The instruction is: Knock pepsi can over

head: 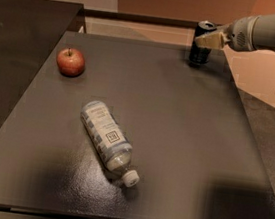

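Observation:
The pepsi can, dark with a silver top rim, stands upright at the far right corner of the dark table. My gripper reaches in from the right on the grey arm. Its cream-coloured fingertip lies across the can's front near the top.
A clear plastic water bottle with a white cap lies on its side in the middle front of the table. A red apple sits at the far left. A second dark surface adjoins on the left. The floor drops away on the right.

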You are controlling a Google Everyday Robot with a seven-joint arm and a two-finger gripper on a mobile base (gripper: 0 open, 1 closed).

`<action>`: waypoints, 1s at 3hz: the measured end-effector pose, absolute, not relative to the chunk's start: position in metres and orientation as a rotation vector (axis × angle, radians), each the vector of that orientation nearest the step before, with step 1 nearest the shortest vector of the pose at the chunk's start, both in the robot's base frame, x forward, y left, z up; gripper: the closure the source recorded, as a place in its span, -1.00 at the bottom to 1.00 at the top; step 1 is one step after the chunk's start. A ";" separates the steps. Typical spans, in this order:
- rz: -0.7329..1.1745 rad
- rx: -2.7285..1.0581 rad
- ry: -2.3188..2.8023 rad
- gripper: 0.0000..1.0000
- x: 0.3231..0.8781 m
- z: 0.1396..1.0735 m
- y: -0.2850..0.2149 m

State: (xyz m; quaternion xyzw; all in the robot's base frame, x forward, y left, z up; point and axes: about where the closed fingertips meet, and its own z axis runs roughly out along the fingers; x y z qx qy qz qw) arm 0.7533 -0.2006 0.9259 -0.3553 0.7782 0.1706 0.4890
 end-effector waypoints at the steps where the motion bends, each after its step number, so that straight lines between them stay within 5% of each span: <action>1: 0.442 -1.021 1.908 1.00 0.729 0.938 -0.187; 3: 0.426 -1.415 1.976 1.00 0.668 0.947 -0.156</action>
